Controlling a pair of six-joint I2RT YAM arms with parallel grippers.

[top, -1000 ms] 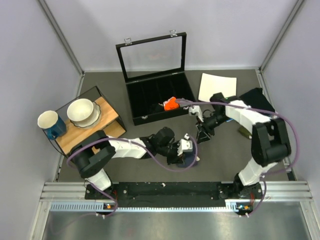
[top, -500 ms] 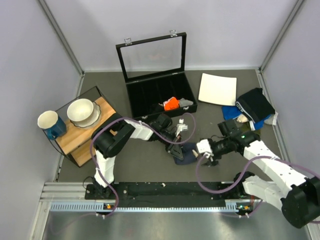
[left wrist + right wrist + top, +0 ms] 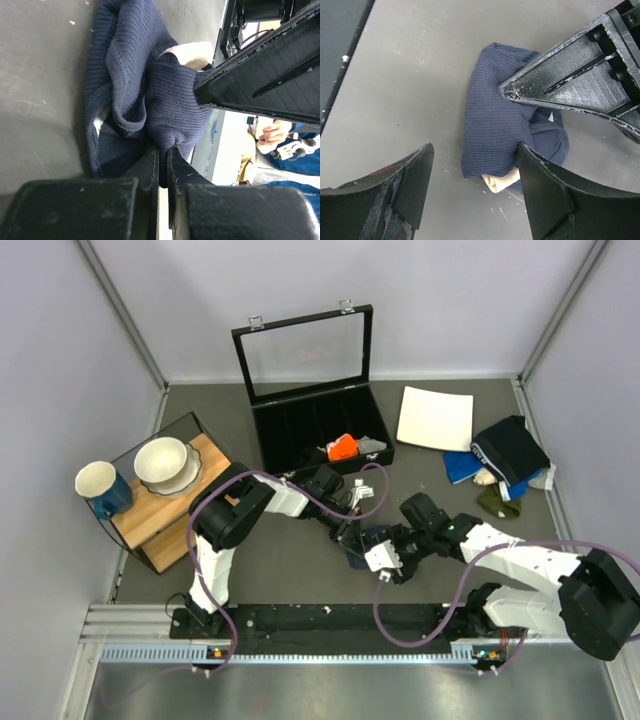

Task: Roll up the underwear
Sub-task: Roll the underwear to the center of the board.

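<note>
Twisted into a navy lump, the underwear (image 3: 495, 125) lies on the grey table (image 3: 300, 570), just toward 6 o'clock of its centre in the overhead view. A strip of beige waistband (image 3: 501, 182) peeks out from the fabric. The left gripper (image 3: 161, 150), extended from 9 o'clock, has its fingers pinched tight on a fold of the cloth. The right gripper (image 3: 475, 150), extended from 3 o'clock, hangs spread wide above the bundle with nothing in its grasp. A black case (image 3: 300, 475) with its lid raised stands at 12 o'clock of the bundle. A heap of clothes (image 3: 510, 450) lies toward 2 o'clock.
</note>
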